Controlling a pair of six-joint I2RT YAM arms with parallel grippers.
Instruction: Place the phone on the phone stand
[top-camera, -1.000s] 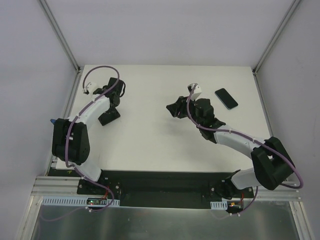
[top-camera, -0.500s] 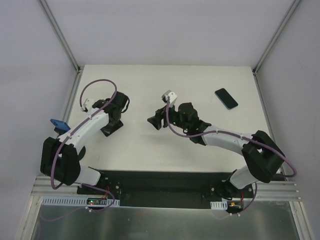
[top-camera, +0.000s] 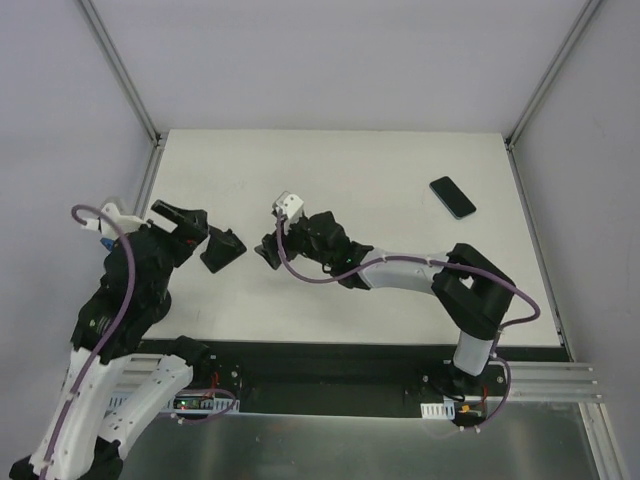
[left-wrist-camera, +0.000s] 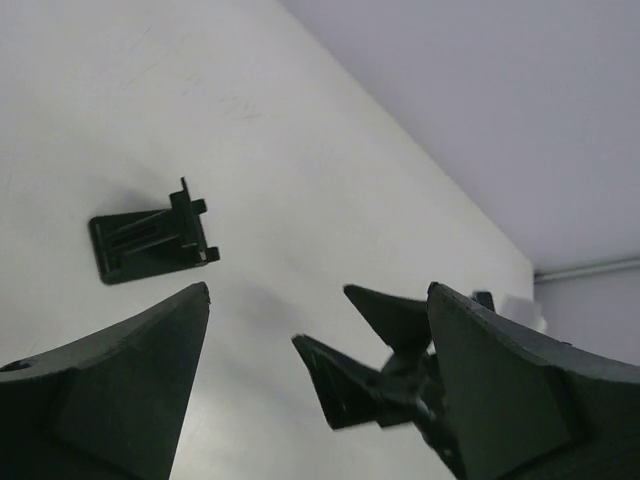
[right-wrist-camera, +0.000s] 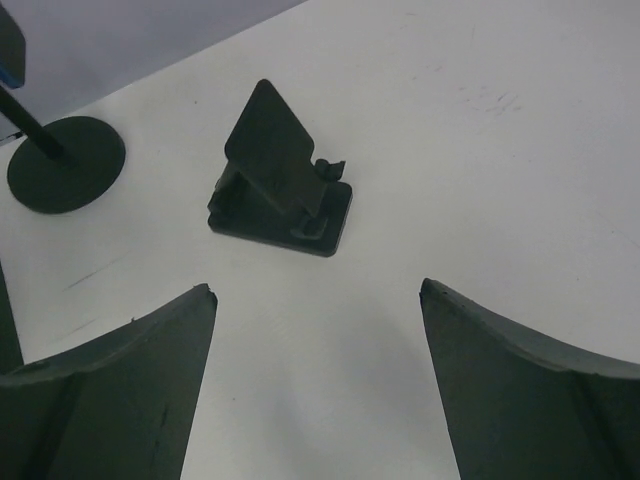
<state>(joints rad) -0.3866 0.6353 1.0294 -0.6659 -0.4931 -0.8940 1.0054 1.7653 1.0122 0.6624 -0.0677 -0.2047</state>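
The glossy black phone (top-camera: 452, 197) lies flat at the far right of the table, away from both arms. Another object shows in the right wrist view as a round black disc base with a thin stem rising out of frame at the upper left. My left gripper (top-camera: 185, 228) (left-wrist-camera: 320, 290) is open and empty, near the table's left edge. My right gripper (top-camera: 264, 250) (right-wrist-camera: 315, 290) is open and empty too, low over the table's middle left. The two grippers face each other.
The blocky matte black phone stand with a square base and a slanted plate stands between the two grippers, touched by neither. Metal frame posts (top-camera: 120, 70) rise at the table's back corners. Grey walls enclose the table.
The left gripper has opened and drawn back to the near left, off the blocky piece. The right arm has swept left from near the phone toward that piece, its jaws opening.
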